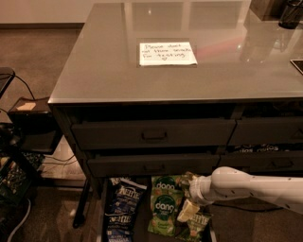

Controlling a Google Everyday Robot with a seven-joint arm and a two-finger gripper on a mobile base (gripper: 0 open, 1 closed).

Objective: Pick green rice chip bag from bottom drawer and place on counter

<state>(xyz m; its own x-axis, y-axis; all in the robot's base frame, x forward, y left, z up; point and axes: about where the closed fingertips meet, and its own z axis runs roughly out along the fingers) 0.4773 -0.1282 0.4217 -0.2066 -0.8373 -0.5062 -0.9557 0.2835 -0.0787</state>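
Observation:
The bottom drawer [105, 213] is pulled open at the foot of the cabinet, and its tray is lined with snack bags. Two bright green rice chip bags with white "dang" logos lie in it, one at the back [165, 184] and one in front [163, 211]. My white arm reaches in from the right. My gripper [187, 211] points down over the drawer, at the right edge of the front dang bag and above an olive-green Kettle bag [198, 224]. The glossy grey counter [104, 71] bears a white handwritten note [167, 53].
Dark blue Kettle bags [124, 204] lie in the left of the drawer. Two rows of drawers with handles [154, 134] sit above it. A dark cup [289, 14] stands at the counter's far right. Black crates and cables [19, 156] stand left of the cabinet.

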